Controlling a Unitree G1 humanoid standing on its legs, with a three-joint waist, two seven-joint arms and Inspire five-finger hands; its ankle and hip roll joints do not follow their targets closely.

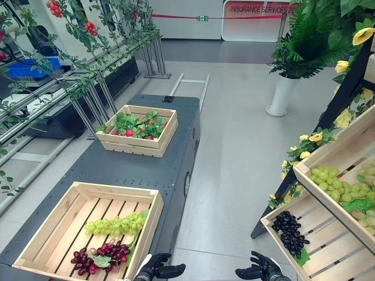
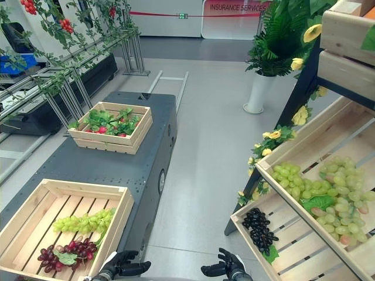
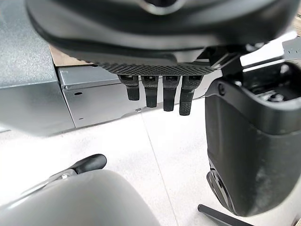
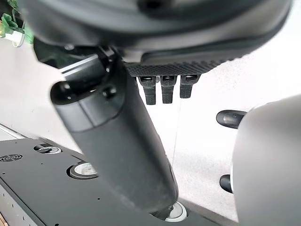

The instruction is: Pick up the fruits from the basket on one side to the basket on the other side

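Hands sit low at the bottom edge of the frame, between the two fruit stations, and neither carries anything. My left hand (image 1: 157, 269) hangs at bottom centre just beside the near corner of the wooden crate (image 1: 41, 231) on the grey cart (image 1: 146, 164); in its wrist view the fingers (image 3: 162, 92) point straight down, relaxed, with the cart's grey side and the floor past them. My right hand (image 1: 263, 270) mirrors it at lower centre-right, fingers (image 4: 162, 89) likewise loose and empty.

The near crate, lower left of the frame, holds a green grape bunch (image 1: 117, 224) and a dark red grape bunch (image 1: 101, 256), both lying towards its right end, the side nearest my hands. A second crate (image 1: 138, 130) with leafy greens and red fruit sits further up the cart, centre left.

On the right, the slanted wooden shelf (image 1: 328, 257) offers a lower tray with a black grape bunch (image 1: 290, 233) and an upper tray with green grapes (image 1: 331, 180); the tilt presents the fruit towards me.

I judge that no pick is under way. The black grapes look like the closest reach for my right hand, with the near crate as the likely target, though the task sentence does not fix the direction.
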